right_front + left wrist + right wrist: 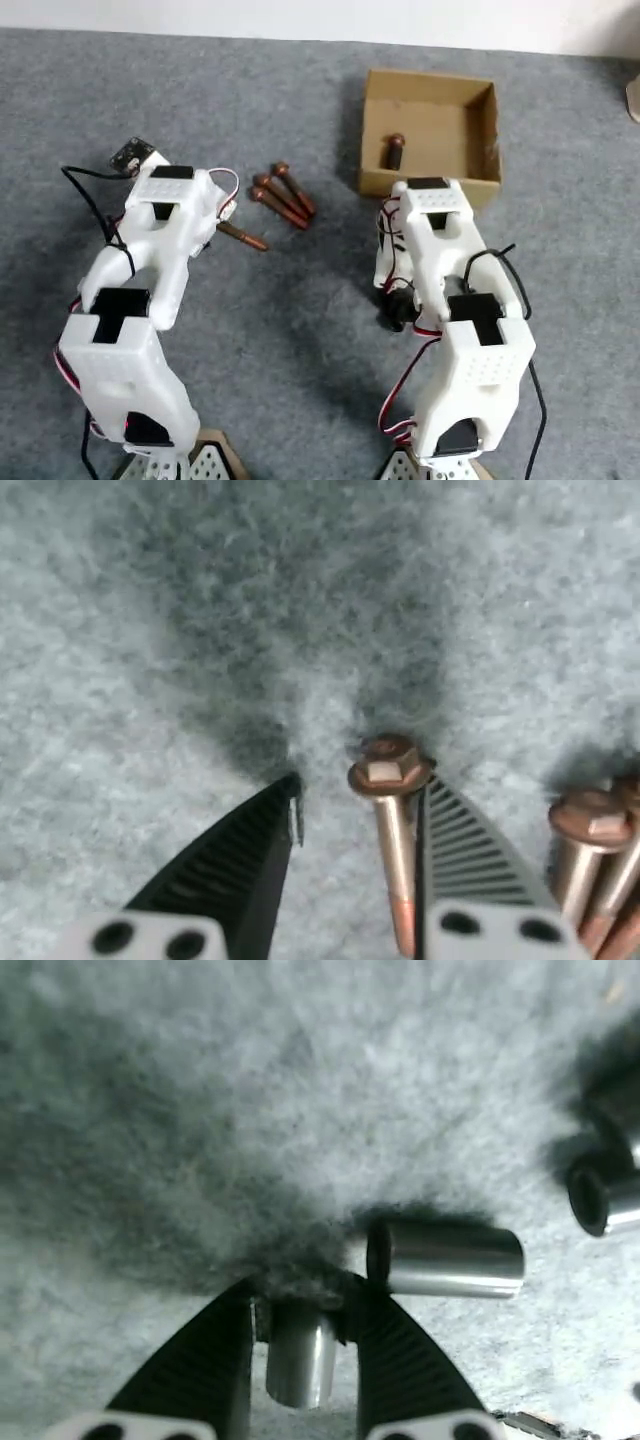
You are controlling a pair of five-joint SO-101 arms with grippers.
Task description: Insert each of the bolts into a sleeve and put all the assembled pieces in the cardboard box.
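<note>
Robotics lab bench, judging by the grey felt tabletop (300, 330).

The left arm (150, 260) rises from its base at 7 o'clock in the high view and leans toward 1 o'clock, with the wrist bent downward. The left gripper (360, 790) is held low, its two fingers spread wide apart. The right arm (450, 290), based at 5 o'clock, stretches toward 12 o'clock. The right gripper (302, 1300) points down, its fingers clamped on a sleeve (298, 1360).

Four loose bolts (280, 195), at least three sleeves (445, 1257), one assembled piece (395, 151), one cardboard box (450, 128)
</note>
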